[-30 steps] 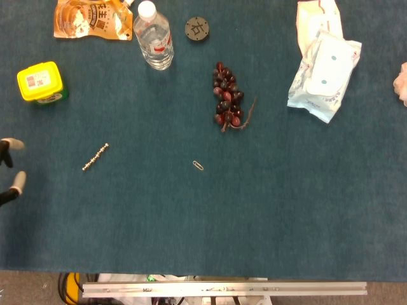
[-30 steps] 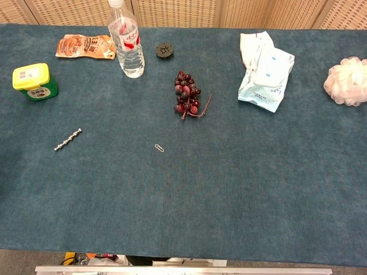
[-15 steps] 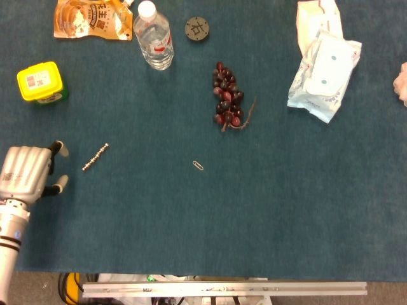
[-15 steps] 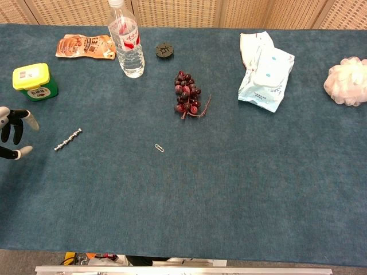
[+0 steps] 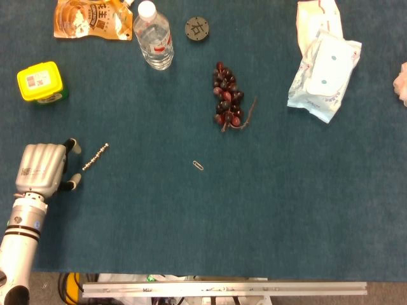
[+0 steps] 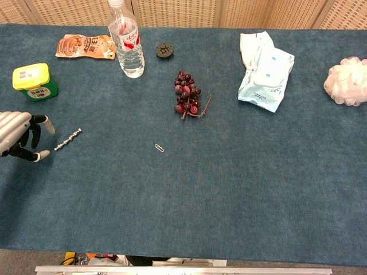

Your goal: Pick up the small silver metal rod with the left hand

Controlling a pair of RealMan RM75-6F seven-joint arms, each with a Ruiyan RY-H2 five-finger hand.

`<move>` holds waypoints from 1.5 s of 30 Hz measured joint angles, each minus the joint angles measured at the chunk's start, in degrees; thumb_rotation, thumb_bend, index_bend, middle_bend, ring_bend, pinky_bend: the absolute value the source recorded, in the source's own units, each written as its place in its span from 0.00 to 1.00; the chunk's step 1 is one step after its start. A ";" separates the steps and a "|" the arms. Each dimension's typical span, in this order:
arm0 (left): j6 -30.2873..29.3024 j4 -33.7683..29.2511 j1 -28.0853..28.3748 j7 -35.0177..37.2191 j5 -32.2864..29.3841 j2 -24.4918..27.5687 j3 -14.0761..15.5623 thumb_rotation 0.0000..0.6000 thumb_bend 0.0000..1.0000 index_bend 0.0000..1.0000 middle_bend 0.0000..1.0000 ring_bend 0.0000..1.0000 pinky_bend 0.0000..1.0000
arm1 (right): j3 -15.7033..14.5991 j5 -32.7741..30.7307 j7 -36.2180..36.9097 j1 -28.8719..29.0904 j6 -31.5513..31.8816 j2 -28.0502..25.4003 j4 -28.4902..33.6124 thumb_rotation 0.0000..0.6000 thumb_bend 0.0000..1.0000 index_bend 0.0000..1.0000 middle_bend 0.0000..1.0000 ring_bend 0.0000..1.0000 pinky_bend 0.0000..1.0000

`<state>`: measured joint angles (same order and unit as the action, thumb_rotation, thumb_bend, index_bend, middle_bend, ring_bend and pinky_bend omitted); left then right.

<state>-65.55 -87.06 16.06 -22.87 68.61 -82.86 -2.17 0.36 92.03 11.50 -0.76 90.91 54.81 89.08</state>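
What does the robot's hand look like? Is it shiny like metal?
Yes. The left hand has a silver-grey metal back with ridged knuckles and a small printed label. Its fingers are dark with pale, whitish tips. Below it the forearm is a white tube with a dark ring at the wrist. The right hand is not in view.

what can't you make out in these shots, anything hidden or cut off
- Right hand: in neither view.
- Left hand: its palm is hidden under its own back in the head view; the chest view's left edge cuts it.
- White puff: cut by the head view's right edge.
- Paper clip: too small for detail.
- Orange snack pouch: top cropped in the head view.
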 measured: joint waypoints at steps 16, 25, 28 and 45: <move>0.27 4.74 1.56 0.15 -0.20 -4.28 -0.59 1.00 0.21 0.36 0.66 0.65 0.71 | -0.06 -0.24 0.24 -0.75 0.74 -0.29 -0.15 1.00 0.28 0.39 0.41 0.34 0.41; -0.16 7.32 2.30 -1.51 -0.99 -5.77 -1.28 1.00 0.21 0.35 0.67 0.65 0.71 | -0.07 -0.20 0.32 -1.03 1.06 -0.40 -0.19 1.00 0.28 0.39 0.41 0.34 0.41; -0.14 8.01 2.63 -1.79 -1.24 -6.08 -1.65 1.00 0.21 0.35 0.67 0.65 0.71 | -0.10 -0.20 0.27 -1.17 1.18 -0.45 -0.15 1.00 0.28 0.39 0.41 0.34 0.40; 2.20 11.88 6.61 -3.95 -4.21 -8.93 -4.98 1.00 0.21 0.35 0.67 0.66 0.72 | -0.11 -0.35 0.23 -1.82 1.75 -0.70 0.06 1.00 0.28 0.39 0.41 0.34 0.41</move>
<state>-63.36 -75.18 22.66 -26.82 64.41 -91.79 -7.15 0.26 91.68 11.72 -2.58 92.66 54.11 89.14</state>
